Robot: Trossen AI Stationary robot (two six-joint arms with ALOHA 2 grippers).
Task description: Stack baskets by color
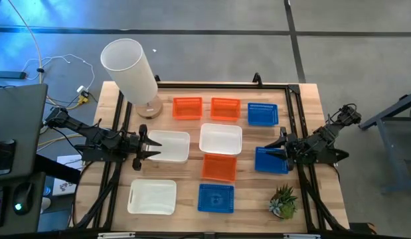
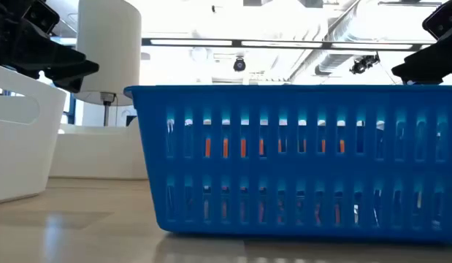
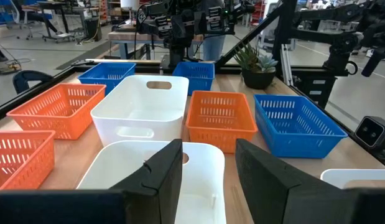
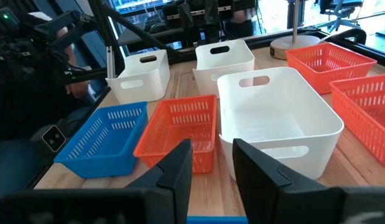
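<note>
High view: left gripper [image 1: 154, 147], fingers parted, sits at the left-centre white basket's [image 1: 170, 147] left rim; right gripper [image 1: 277, 152], fingers apart, meets the right-side blue basket [image 1: 270, 160].

Low view: a blue mesh basket [image 2: 299, 161] fills the frame's centre.

Left wrist view: spread fingers [image 3: 156, 174] hang over a white basket [image 3: 198, 186].

Right wrist view: parted fingers [image 4: 175, 171] face an orange basket [image 4: 180, 129] beside a white one.

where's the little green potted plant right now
In the high view the potted plant stands near the table's front right corner, right of the front blue basket and just in front of the blue basket at the right claw.
</note>
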